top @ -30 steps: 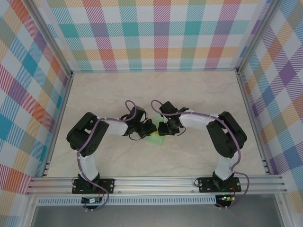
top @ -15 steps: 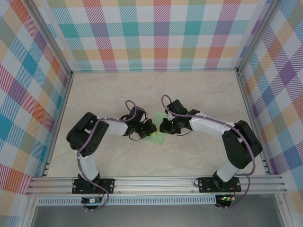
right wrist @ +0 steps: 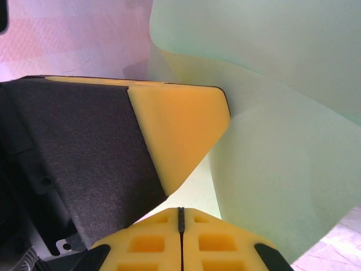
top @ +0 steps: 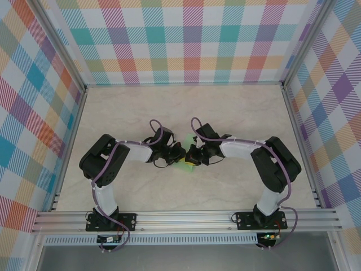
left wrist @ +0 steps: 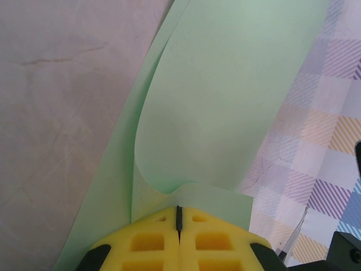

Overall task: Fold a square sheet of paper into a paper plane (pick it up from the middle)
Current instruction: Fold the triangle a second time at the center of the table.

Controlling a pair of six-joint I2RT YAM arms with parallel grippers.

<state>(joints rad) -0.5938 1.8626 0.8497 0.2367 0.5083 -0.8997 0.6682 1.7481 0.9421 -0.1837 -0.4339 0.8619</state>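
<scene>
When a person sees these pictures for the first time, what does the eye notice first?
The curled, pale mint-green paper at the middle of the table draws the eye first. The left gripper and the right gripper meet there, both shut on the paper from opposite sides. Bright checked walls stand around the table.

paper sheet [left wrist: 208, 101] between left tool [left wrist: 179, 217], right tool [right wrist: 180, 215]

Two robot arms, the left arm [top: 107, 164] and the right arm [top: 271, 164], reach inward from the near edge of the table [top: 169, 107] with elbows out. The left gripper [left wrist: 179, 210] and right gripper [right wrist: 181, 211] meet tip to tip near the table's middle. Each has its yellow fingers pressed together on the sheet of paper [left wrist: 214, 96].
</scene>
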